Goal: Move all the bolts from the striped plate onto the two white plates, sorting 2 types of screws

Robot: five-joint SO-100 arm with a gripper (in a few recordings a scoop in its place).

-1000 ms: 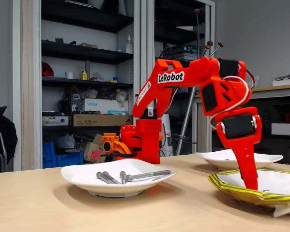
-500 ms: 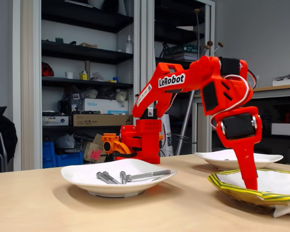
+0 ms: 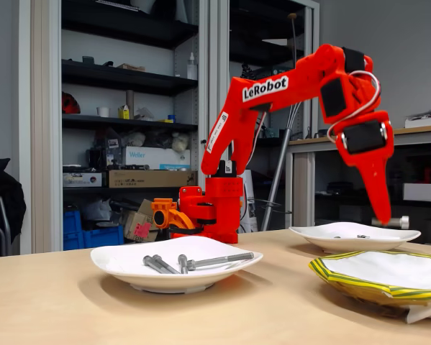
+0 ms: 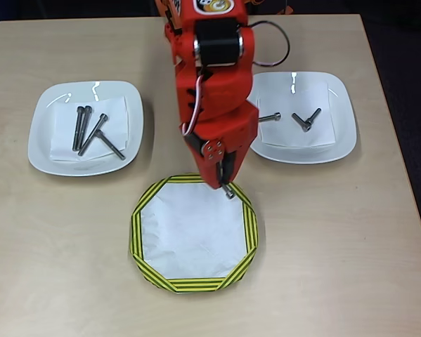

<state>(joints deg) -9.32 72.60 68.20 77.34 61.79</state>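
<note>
Pale wooden desk (image 4: 379, 232) carries an orange arm whose claw (image 4: 225, 184) hangs above the striped plate (image 4: 193, 284), clenched on a short bolt (image 3: 395, 223). Four long bolts (image 4: 91, 130) lie on the left white plate (image 4: 41, 133) in the overhead view, three short ones (image 4: 303, 121) on the right (image 4: 340, 144).

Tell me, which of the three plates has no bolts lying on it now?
The striped plate, with the yellow and black rim, nearest the table's front edge. Both white plates behind it hold bolts.

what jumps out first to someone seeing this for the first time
The bright red arm, reaching over the table with a short bolt pinched in its claw above the striped plate, whose white centre lies bare. In the overhead view, long bolts lie on the left white plate.
</note>
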